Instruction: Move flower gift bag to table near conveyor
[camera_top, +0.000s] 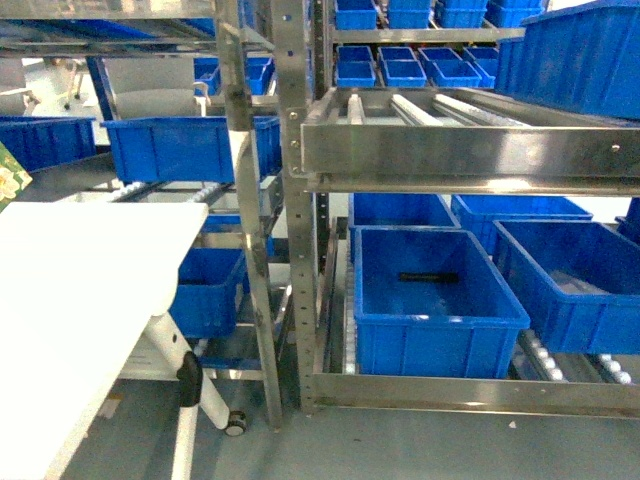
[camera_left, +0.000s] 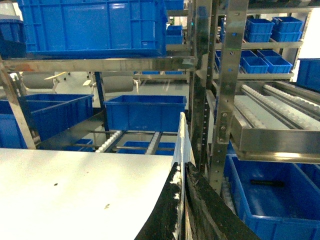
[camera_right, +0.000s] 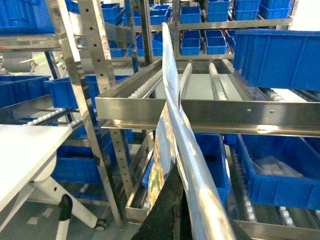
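In the right wrist view my right gripper (camera_right: 175, 167) is shut on the flower gift bag (camera_right: 170, 95). The bag is glossy, with green and yellow flower print low on its left side, and it stands edge-on in front of the conveyor (camera_right: 210, 112). My left gripper (camera_left: 181, 165) is shut on the thin pale edge of a bag (camera_left: 182, 135), just past the right edge of the white table (camera_left: 75, 190). The head view shows neither gripper. It shows a green flowered corner (camera_top: 9, 178) at the far left, the table (camera_top: 80, 270) and the conveyor (camera_top: 460, 150).
Blue bins (camera_top: 430, 300) fill the lower shelves of the steel rack, and one (camera_top: 180, 148) sits on rollers behind the table. An upright steel post (camera_top: 290, 220) stands between the table and the rack. The table's white leg with a caster (camera_top: 234, 424) rests on grey floor.
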